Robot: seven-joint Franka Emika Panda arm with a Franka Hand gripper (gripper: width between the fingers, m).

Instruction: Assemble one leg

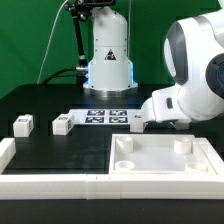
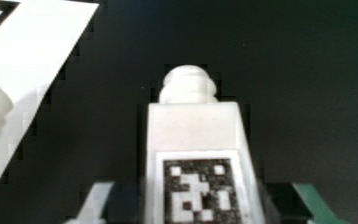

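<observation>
A white leg [image 2: 197, 130] with a black-and-white tag on its upper face and a round peg at its far end lies between my fingers in the wrist view. My gripper [image 2: 206, 208] is closed on the leg. Its fingers [image 2: 105, 200] stand on either side of the leg. In the exterior view the gripper [image 1: 141, 122] is low over the table by this leg [image 1: 136, 119], just behind the large white tray-like piece [image 1: 120, 170]. Two more legs [image 1: 22, 124] [image 1: 62, 124] lie at the exterior view's left.
The marker board [image 1: 105, 116] lies on the black table behind the tray-like piece, and shows in the wrist view [image 2: 25, 50]. A white raised border [image 1: 8, 158] runs along the left and front. The robot base [image 1: 107, 50] stands at the back.
</observation>
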